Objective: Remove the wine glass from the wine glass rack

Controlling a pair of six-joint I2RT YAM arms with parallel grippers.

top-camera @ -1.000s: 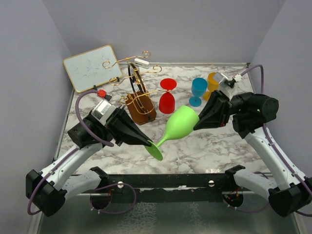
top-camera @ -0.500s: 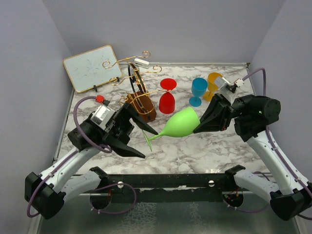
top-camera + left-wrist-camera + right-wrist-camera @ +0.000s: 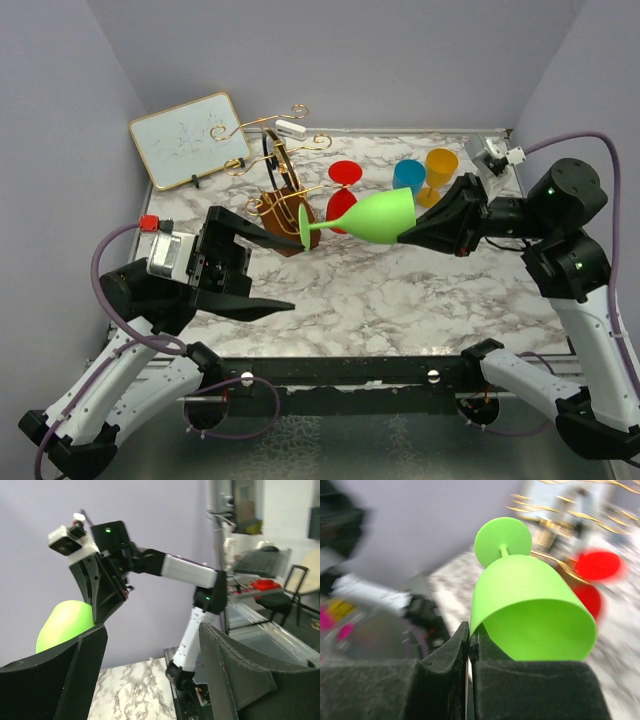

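The green wine glass [image 3: 375, 217] lies on its side in the air, its foot [image 3: 303, 228] pointing left, right beside the wine glass rack [image 3: 285, 212]. That rack is gold wire with curled arms on a brown block. My right gripper [image 3: 405, 238] is shut on the bowl's rim [image 3: 479, 611], one finger inside the bowl and one outside. My left gripper [image 3: 296, 273] stands open and holds nothing, low and left of the glass's foot. In the left wrist view its fingers [image 3: 235, 675] frame the bare table, with the green bowl [image 3: 62, 625] behind the left one.
A red glass [image 3: 343, 205] stands upside down just behind the green one. A blue glass [image 3: 407, 177] and a yellow glass [image 3: 441, 165] stand at the back right. A white board [image 3: 188, 138] leans at the back left. Walls close in on both sides.
My left gripper opened, let go of the glass's foot and stayed close to it. My right gripper carried the glass up and back towards the rack, tipping it level.
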